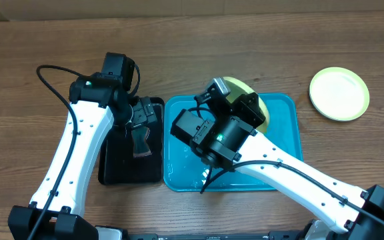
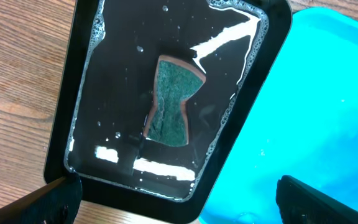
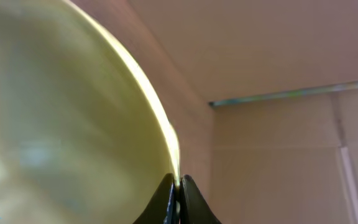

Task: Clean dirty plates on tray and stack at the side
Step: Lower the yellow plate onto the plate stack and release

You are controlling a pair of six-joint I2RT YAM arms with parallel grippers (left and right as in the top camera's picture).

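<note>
Overhead: the left arm (image 1: pixel 79 147) reaches over a black tray (image 1: pixel 112 170) that sits on the bench (image 1: pixel 32 47) just left of the turquoise tray (image 1: pixel 282 140); the 2 trays lie side by side, edges touching or nearly so. A sponge (image 1: pixel 142 143) lies in the black tray below the arm's end. The right arm (image 1: pixel 299 177) comes in from the near right and crosses the turquoise tray. At its end, over the tray's far side, the held plate (image 1: pixel 240 85), pale yellow-green, is tilted up off the tray. A second plate (image 1: pixel 339 94), also pale yellow-green, lies flat on the bench at the far right, well apart from both trays.

Left wrist: the left gripper (image 2: pixel 179 186) is spread wide and has hold of nothing, 1 dark finger in each near corner of the picture. Below it the black tray is wet, with white foam streaks, and the green sponge with a brown edge lies near its middle. The turquoise tray fills the right side.

Right wrist: the right gripper (image 3: pixel 179 193) is pinched closed on the rim of the held plate, its 2 fingertips (image 3: pixel 164 200) meeting at the thin edge. The plate's yellow-green face fills the left of the view, blurred.
</note>
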